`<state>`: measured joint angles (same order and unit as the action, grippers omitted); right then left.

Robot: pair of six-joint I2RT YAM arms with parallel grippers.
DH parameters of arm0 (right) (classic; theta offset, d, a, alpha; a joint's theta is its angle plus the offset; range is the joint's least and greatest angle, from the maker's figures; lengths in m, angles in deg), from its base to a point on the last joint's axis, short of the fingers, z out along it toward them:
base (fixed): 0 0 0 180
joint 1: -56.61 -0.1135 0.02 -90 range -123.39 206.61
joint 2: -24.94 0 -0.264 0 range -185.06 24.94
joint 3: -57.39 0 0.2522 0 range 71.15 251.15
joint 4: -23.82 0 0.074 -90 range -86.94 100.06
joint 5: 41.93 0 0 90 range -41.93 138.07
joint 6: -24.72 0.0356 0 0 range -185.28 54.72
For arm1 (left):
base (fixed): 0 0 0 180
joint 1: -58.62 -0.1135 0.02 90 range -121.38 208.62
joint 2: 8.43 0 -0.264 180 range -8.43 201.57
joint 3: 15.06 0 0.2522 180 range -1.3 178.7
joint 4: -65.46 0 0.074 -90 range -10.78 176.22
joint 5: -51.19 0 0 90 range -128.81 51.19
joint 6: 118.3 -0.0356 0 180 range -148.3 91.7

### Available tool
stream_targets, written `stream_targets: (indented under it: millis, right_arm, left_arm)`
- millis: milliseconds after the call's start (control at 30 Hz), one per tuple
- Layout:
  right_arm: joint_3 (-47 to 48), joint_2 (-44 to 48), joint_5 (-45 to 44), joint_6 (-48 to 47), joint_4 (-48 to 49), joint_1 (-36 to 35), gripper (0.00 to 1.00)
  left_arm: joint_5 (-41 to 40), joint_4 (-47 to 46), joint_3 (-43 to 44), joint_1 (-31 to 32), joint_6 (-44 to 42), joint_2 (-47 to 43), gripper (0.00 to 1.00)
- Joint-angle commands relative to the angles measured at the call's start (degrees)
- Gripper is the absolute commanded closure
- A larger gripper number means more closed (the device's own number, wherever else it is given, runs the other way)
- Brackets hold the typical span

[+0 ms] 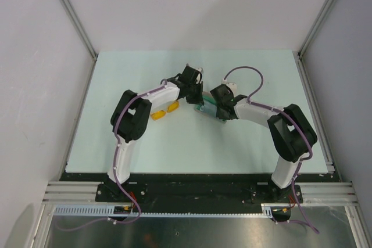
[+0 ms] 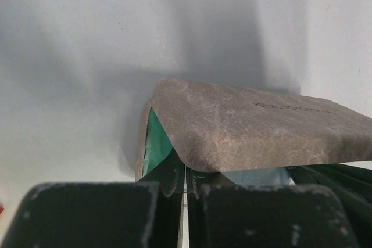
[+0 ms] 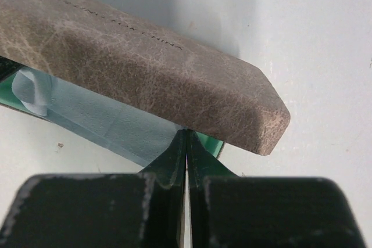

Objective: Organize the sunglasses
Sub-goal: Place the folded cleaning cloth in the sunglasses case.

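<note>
On the table (image 1: 232, 149), 2 arms are bent inward over the speckled grey-brown case (image 3: 145, 79). Fingers of the left gripper (image 2: 185, 175) and right gripper (image 3: 186, 143) are pressed together at its teal rim. Its embossed lettering cannot be read. The sunglasses (image 1: 165, 111) are seen apart, beside the left forearm.

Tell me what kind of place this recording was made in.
Probably a lab robot workcell, not a home: a pale table boxed in by white panels on aluminium framing, with left arm and right arm bolted to a base plate at its near edge.
</note>
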<state>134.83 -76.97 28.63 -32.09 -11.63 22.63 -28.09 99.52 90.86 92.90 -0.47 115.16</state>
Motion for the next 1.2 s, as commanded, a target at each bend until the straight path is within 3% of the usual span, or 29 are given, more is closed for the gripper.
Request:
stream_targets:
  millis: [0,567,967,1167]
  right_arm:
    - [2.0,-0.9,-2.6,-0.8,1.1,0.5,1.0]
    - [1.9,-2.8,-2.0,-1.2,1.3,0.5,0.99]
    - [2.1,1.8,-2.6,-1.4,1.0,0.5,0.68]
    - [2.8,3.1,-3.2,-1.3,-0.3,0.5,0.63]
  left_arm:
    - [-0.6,-0.9,2.4,0.3,-1.6,0.7,1.0]
    - [-1.9,-0.9,2.4,0.3,-1.6,1.7,0.98]
    - [-3.0,-0.5,1.9,0.3,-0.4,-2.0,0.68]
    - [-3.5,-0.3,1.4,0.3,-0.1,-4.0,0.62]
